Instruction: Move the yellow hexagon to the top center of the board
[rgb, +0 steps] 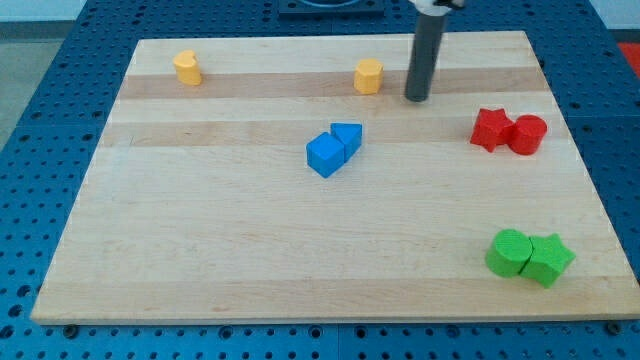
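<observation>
The wooden desk (300, 250) carries 8 small blocks. The yellow hexagon (368, 76) stands near the view's top, slightly right of centre. My tip (417, 98) rests on the desk just beside it, on the view's right, with a narrow gap between the 2; contact is not evident. The rod rises straight from the tip and leaves the frame at the view's top. The arm ends in this plain rod, so there are no fingers and no grasp to record.

A 2nd yellow block (187, 68), rounded in outline, sits near the top left corner, well apart from the hexagon. At mid-board, a blue cube (324, 155) touches a blue triangular block (347, 136) lying to its upper right. On the view's right, a red star-shaped block (490, 129) touches a red cylinder (527, 134). Near the bottom right corner, a green rounded block (508, 251) touches a green star-like block (548, 259). A blue perforated surface (40, 120) surrounds the desk on all sides.
</observation>
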